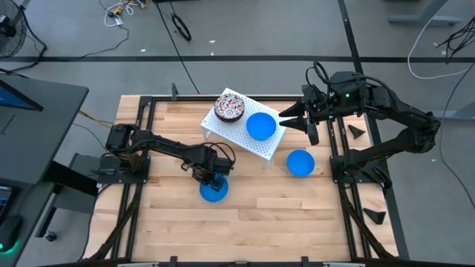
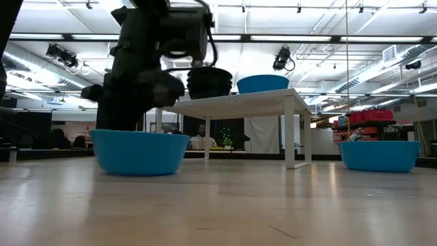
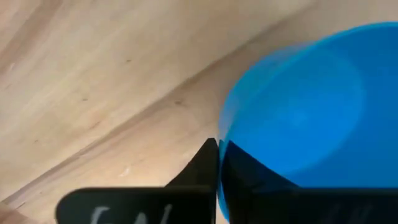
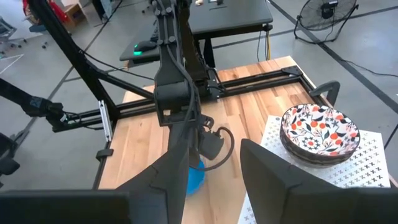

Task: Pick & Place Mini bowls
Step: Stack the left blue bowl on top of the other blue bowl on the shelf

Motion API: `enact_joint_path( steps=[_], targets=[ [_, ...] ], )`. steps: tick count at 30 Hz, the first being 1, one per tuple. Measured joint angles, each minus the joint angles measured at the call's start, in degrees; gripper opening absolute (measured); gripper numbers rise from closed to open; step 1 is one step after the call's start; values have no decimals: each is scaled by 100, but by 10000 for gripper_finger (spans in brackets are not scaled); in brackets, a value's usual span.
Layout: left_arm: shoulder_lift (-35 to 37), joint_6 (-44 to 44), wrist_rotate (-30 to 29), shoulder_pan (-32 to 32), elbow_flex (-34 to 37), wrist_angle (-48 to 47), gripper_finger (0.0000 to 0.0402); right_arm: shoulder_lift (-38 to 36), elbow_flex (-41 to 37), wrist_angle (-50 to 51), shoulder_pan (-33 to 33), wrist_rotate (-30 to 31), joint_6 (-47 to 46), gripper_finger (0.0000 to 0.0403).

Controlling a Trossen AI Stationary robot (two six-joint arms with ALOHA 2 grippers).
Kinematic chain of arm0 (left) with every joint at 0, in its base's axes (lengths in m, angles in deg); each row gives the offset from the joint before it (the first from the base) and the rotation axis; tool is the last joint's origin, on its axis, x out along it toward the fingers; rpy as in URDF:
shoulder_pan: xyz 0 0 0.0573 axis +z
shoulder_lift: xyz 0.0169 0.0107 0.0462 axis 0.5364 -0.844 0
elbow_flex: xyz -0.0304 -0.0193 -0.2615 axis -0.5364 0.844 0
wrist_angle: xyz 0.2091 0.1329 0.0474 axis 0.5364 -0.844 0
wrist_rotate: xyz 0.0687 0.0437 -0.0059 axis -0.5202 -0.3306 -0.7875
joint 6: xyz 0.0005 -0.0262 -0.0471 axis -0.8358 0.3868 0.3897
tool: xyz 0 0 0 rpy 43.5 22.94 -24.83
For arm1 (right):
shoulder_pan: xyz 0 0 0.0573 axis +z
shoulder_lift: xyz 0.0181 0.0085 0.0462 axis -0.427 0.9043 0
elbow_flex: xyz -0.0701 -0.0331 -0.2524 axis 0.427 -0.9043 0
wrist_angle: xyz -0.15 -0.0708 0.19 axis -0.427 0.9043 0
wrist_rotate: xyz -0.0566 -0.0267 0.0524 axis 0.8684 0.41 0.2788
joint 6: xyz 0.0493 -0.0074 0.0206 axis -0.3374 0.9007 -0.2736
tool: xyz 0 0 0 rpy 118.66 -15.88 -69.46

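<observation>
A blue mini bowl (image 1: 215,193) (image 2: 140,152) stands on its base on the wooden table near the front left. My left gripper (image 1: 211,178) (image 3: 217,149) points down over it and is shut on it. A second blue mini bowl (image 1: 300,162) (image 2: 379,155) rests on the table to the right. On the white perforated rack (image 1: 271,148) (image 2: 239,104) stand a third blue mini bowl (image 1: 260,126) and a stack of red-speckled mini bowls (image 1: 229,107) (image 4: 320,132). My right gripper (image 1: 288,119) (image 4: 214,149) hangs open, high beside the rack's right side. My left gripper pinches the blue bowl's rim (image 3: 221,134), on its left side, between its two fingers. One finger (image 3: 199,171) is outside the wall and the other inside the hollow. The fingers come from above, pointing down. The bowl's base stands on the table.
The rack stands on legs at the table's far middle, its top above the bowls on the table. Black frame rails (image 1: 141,148) run along the table's left and right sides. Bare wood lies between the two blue bowls on the table and toward the near edge.
</observation>
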Motion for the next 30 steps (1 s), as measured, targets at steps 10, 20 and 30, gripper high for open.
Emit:
enact_joint_path(
  steps=[10,20,30],
  targets=[
    [846,-581,316,174,-551,-353,6,0,0,0,0,0,37,146],
    [1724,-1138,627,539,-1670,-1324,4,0,0,5,0,-58,-2120,176],
    [1776,-2077,114,885,-3620,-2425,3,107,4,-526,2,-283,-5400,322]
  ],
)
